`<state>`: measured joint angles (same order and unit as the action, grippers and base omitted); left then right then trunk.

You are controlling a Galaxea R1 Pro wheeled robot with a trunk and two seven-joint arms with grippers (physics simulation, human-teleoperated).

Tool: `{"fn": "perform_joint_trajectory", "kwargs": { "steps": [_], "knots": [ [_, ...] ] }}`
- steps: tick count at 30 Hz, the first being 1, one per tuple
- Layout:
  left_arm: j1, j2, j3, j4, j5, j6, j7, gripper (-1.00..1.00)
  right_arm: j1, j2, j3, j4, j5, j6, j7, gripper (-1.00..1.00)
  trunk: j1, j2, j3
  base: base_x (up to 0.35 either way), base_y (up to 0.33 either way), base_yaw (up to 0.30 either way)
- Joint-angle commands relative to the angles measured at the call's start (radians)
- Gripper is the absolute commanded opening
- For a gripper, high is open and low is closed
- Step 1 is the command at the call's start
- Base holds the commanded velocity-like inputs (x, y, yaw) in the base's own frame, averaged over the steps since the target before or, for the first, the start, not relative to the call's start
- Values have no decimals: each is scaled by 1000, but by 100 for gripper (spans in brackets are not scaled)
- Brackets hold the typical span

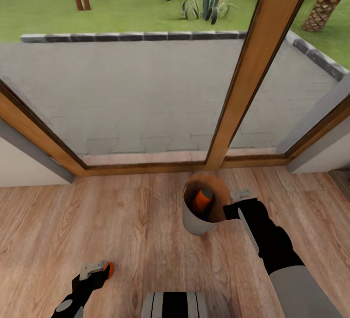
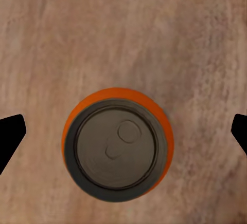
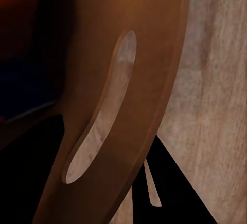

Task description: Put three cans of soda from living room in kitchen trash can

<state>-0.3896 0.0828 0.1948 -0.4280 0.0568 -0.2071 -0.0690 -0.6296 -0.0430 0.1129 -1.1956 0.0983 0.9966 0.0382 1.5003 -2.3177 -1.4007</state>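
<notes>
The tash can (image 1: pixel 196 220), pale grey outside and brown-orange inside, is on the wood floor just in front of the garden doors. An orange can of soda (image 1: pixel 201 200) lies tilted inside it. My right gripper (image 1: pixel 234 207) is shut on the bin's rim at its right side. In the right wrist view the tash can's brown wall with a slot (image 3: pixel 128 106) sits between the dark fingers (image 3: pixel 175 183). Another orange can of soda (image 2: pixel 117 144) stands upright on the floor, also seen at can (image 1: pixel 111 269). My left gripper (image 2: pixel 123 134) hovers open above it, fingertips wide on either side.
Wood-framed glass doors (image 1: pixel 253 70) close off the floor ahead, with a paved patio and lawn beyond. White wall sections (image 1: pixel 19 162) flank the frame at both sides. My own base (image 1: pixel 174 306) shows at the bottom edge. Open wood floor (image 1: pixel 146 220) lies between my arms.
</notes>
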Motion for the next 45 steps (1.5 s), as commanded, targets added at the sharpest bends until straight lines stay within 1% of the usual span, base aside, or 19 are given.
{"fn": "perform_joint_trajectory", "kwargs": {
  "steps": [1, 9, 13, 19, 27, 31, 44, 45],
  "knots": [
    [0, 0, 0, 0, 0, 0, 0, 100, -1, 0, 1, 0, -15, -1, 7, -100, 4, -7, -3, 0, 0, 0],
    [0, 0, 0, 0, 0, 0, 0, 100, 0, 0, 1, 0, -15, -1, 6, -100, 34, -63, -28, 0, 0, 0],
    [0, 0, 0, 0, 0, 0, 0, 100, -1, 0, 1, 0, -15, -1, 6, -100, 34, -63, -28, 0, 0, 0],
    [0, 0, 0, 0, 0, 0, 0, 100, 0, 0, 1, 0, -15, -1, 7, -100, 57, -105, -47, 0, 0, 0],
    [0, 0, 0, 0, 0, 0, 0, 100, 0, 0, 1, 0, -15, -1, 7, -100, 57, -105, -47, 0, 0, 0],
    [0, 0, 0, 0, 0, 0, 0, 100, 0, 0, 1, 0, -15, -1, 7, -100, 73, -133, -60, 0, 0, 0],
    [0, 0, 0, 0, 0, 0, 0, 100, 0, 0, 1, 0, -15, -1, 6, -100, 73, -133, -60, 0, 0, 0],
    [0, 0, 0, 0, 0, 0, 0, 100, 0, 0, 1, 0, -15, -1, 7, -100, 77, -140, -63, 0, 0, 0]
  ]
}}
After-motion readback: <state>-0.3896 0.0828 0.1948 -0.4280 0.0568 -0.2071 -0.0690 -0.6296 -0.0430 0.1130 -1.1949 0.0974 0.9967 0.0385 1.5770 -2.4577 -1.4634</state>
